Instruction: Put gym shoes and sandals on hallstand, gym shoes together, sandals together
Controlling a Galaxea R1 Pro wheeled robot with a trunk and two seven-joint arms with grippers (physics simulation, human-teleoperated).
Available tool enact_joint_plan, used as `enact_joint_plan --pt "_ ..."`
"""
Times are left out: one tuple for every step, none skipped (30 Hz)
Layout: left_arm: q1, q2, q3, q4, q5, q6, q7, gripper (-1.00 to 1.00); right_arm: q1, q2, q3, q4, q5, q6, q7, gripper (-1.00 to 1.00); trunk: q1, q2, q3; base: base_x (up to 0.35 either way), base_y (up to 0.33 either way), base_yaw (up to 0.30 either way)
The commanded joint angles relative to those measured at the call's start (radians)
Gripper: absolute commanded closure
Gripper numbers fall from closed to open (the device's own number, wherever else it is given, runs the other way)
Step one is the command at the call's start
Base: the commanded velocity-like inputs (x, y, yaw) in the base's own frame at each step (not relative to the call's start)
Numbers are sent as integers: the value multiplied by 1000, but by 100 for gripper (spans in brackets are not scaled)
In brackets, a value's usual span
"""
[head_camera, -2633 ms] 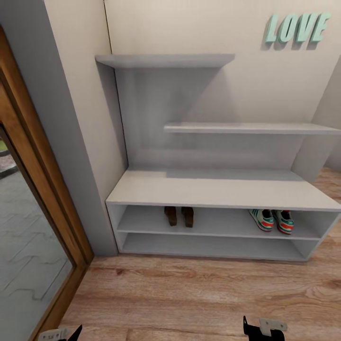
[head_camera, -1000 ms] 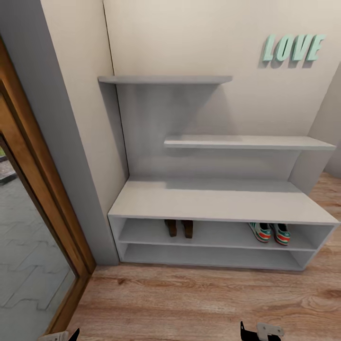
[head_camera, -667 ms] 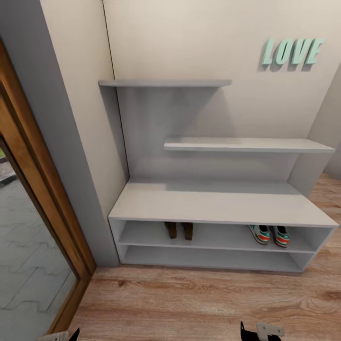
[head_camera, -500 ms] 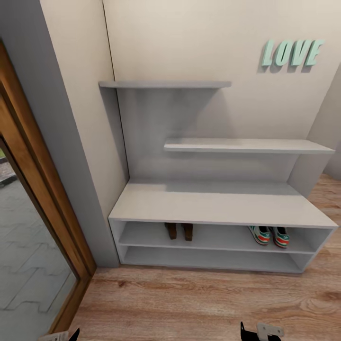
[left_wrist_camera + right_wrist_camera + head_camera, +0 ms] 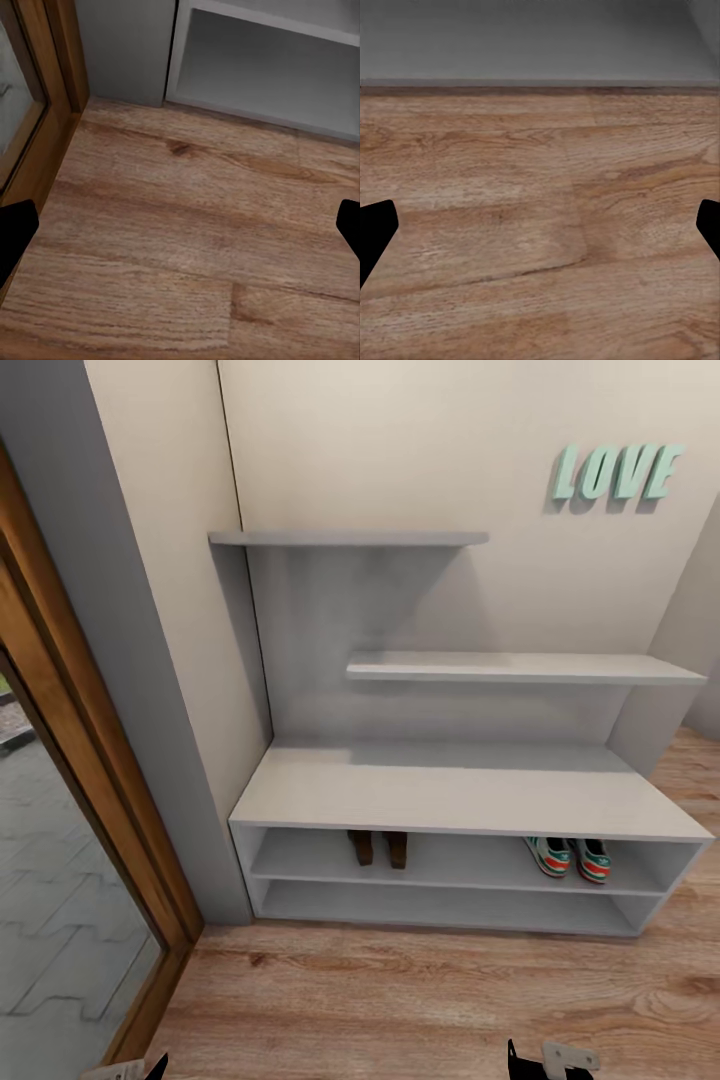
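Sitting paired on the rack's (image 5: 460, 785) upper low shelf, the sandals (image 5: 378, 846) and sneakers (image 5: 570, 855) seem placed, so the spread-wide, empty left gripper (image 5: 180, 225) and right gripper (image 5: 540, 225) risk nudging them only by reaching in again.

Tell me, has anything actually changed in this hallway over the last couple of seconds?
Only the camera moved: it tilted up or drew back, so the whole scene sits lower in the picture. The two dark-brown slip-on sandals and the two white sneakers with teal stripes stayed side by side on the upper low shelf of the white-grey hallstand. Nothing was grasped or released.
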Motion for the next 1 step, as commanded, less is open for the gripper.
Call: enact_joint_plan --pt "-1 -1 7 1 -1 -1 -9 -100 -1 0 -4 1 0 -4 1 -100 0 0 -1 0 0 0"
